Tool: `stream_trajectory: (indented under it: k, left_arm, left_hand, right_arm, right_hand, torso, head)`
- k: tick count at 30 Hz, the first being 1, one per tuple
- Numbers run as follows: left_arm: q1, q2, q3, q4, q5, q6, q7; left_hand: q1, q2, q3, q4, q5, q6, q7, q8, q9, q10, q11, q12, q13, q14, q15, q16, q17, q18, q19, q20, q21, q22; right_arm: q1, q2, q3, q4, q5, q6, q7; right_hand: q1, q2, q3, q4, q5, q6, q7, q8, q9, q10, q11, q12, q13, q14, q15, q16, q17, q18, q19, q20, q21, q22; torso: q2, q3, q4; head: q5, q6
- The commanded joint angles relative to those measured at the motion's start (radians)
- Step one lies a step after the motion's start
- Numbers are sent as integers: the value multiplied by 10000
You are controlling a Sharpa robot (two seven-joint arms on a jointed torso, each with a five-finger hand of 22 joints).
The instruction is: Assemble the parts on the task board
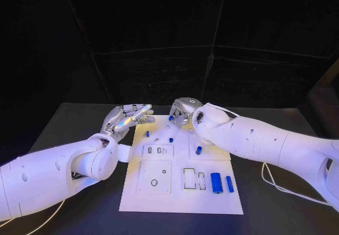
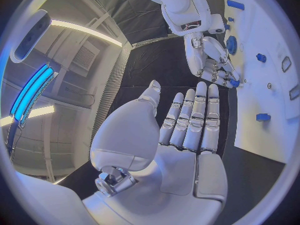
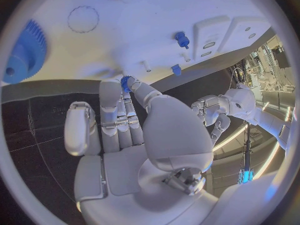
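Note:
The white task board (image 1: 180,196) lies in the middle of the black table. My right hand (image 1: 182,111) hovers over the board's far edge and pinches a small blue toothed part (image 3: 127,81) between thumb and a finger; the left wrist view shows the same part (image 2: 232,82) at that hand's fingertips. My left hand (image 1: 131,117) is beside the board's far left corner, fingers (image 2: 199,117) straight and apart, holding nothing. A larger blue gear (image 3: 22,52) sits on the board near my right hand.
Two blue cylinders (image 1: 216,182) (image 1: 230,183) lie at the board's near right. Small blue pegs (image 1: 148,133) (image 1: 170,140) (image 1: 199,150) stand on the far half. Rectangular recesses (image 1: 189,178) and a square plate (image 1: 155,177) mark the near half. Black table (image 1: 78,122) surrounds the board.

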Motion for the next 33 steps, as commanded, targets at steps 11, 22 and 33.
stream_trajectory:
  k: [11, 22, 33]
  left_arm:
    - [24, 22, 10, -22, -53, 155, -54]
    - [24, 35, 10, -57, -53, 167, -88]
    - [24, -41, 10, -55, -53, 140, -122]
  left_hand:
    - [109, -1, -2, -75, 46, 82, 262, -58, -13, -39, 40, -71, -12, 27, 9, -63, 0, 122, 70, -12, -19, -22]
    - [109, -1, -2, -75, 46, 82, 262, -58, -13, -39, 40, -71, -12, 27, 9, -63, 0, 122, 70, -12, -19, -22]
    - [130, 39, 2, -101, 48, 68, 279, -85, -15, -55, 53, -101, -13, 14, 19, -100, -3, 119, 67, -6, -41, -41]
  right_arm:
    - [7, 126, -4, -125, -99, -17, -373]
    - [10, 113, -4, -124, -52, 122, -263]
    - [46, -717, -3, 750, 344, -406, -249]
  right_hand:
    - [-92, -164, 50, 175, -36, -115, 73, -94, -28, -157, 97, -147, -8, -114, 28, 79, -44, -164, 39, 22, 58, -5]
    - [-312, -687, -124, 571, -64, -1291, 241, -305, -153, -783, 302, -240, -98, -236, 205, 115, -195, -129, -109, 197, -3, -137]
    - [-268, -803, -286, 737, -52, -1679, 260, -260, -114, -789, 311, -170, -70, -254, 211, 186, -204, -131, -94, 217, 10, -106]
  torso:
    - [11, -3, -13]
    - [6, -2, -15]
    - [-4, 18, -79]
  head:
    - [1, 5]
    - [13, -8]
    - [-1, 26]
